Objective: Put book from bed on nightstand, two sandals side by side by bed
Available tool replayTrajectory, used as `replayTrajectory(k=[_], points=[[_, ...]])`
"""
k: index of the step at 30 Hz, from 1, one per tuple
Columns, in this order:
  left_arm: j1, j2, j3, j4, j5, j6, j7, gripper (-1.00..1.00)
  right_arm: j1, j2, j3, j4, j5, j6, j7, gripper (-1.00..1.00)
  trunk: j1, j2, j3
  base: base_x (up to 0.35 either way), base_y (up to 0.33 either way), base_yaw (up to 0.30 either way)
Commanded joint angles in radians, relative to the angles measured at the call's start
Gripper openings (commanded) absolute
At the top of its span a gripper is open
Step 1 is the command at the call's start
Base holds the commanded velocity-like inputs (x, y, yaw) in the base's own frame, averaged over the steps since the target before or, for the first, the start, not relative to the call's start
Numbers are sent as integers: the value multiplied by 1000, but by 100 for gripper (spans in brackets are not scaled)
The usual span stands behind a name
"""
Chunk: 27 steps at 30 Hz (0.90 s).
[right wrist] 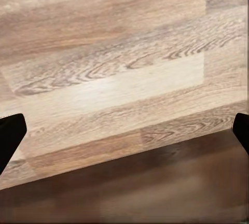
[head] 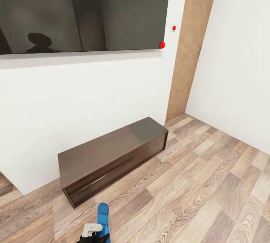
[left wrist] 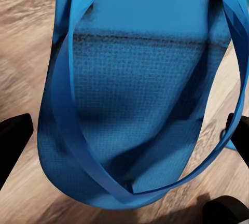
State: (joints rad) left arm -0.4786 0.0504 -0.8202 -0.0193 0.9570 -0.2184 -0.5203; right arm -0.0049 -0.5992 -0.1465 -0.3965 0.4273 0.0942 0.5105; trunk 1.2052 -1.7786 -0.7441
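Your left gripper was closed on one blue sandal. In its wrist view the dark fingers stood at both sides of the sole, and the straps ran across the sole. From the head view the sandal stood up from the left gripper at the lower edge, above the wood floor.

Your right gripper was open. Its fingertips were wide apart with only floor planks between them.

In front of you stood a long dark bench against the white wall, under a big dark screen.
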Motion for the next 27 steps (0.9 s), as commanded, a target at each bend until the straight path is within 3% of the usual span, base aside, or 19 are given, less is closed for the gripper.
replayTrajectory(k=[1, 27], points=[[0, 0, -8, 0, 6, -4, -2, -100, 0, 1, -9, -2, 9, 6, 8, 100, 0, 0, -1, 56, -97, 0], [-1, 1, -7, 0, 6, -4, -3, -100, 0, 1, -11, -5, 14, -5, 8, 100, 0, 0, -1, 30, 1, 40]])
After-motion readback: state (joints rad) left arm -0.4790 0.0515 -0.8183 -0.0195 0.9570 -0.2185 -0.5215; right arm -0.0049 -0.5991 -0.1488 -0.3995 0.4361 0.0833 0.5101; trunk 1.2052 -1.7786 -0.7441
